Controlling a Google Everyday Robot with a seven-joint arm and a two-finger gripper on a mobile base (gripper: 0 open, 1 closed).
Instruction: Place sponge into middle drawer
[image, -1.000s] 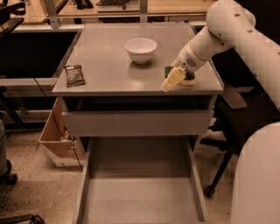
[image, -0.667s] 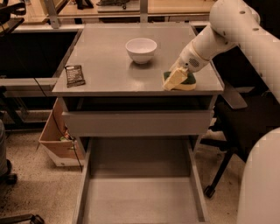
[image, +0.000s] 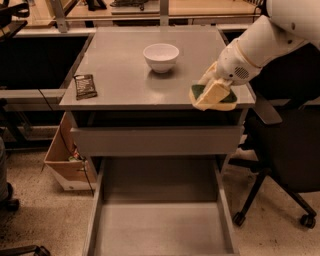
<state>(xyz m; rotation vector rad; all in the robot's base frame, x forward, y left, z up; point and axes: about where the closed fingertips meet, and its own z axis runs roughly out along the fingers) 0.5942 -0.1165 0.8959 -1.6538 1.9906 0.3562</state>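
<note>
My gripper (image: 214, 92) is at the right front corner of the cabinet top (image: 125, 80). It is shut on the sponge (image: 200, 92), whose dark green face and yellow foam show around the cream fingers. The sponge is held right at the top's front edge. Below, the middle drawer (image: 160, 225) is pulled far out, with low side walls and a bare flat floor. It lies in front of and below the gripper.
A white bowl (image: 161, 56) stands at the back middle of the top. A dark snack wrapper (image: 85, 85) lies at the left front. The upper drawer's grey front panel (image: 157, 141) sticks out slightly. A cardboard box (image: 67, 162) sits at the left, an office chair (image: 285, 165) at the right.
The gripper with the sponge has shifted a little to the right and toward the front edge of the top. Nothing else has moved.
</note>
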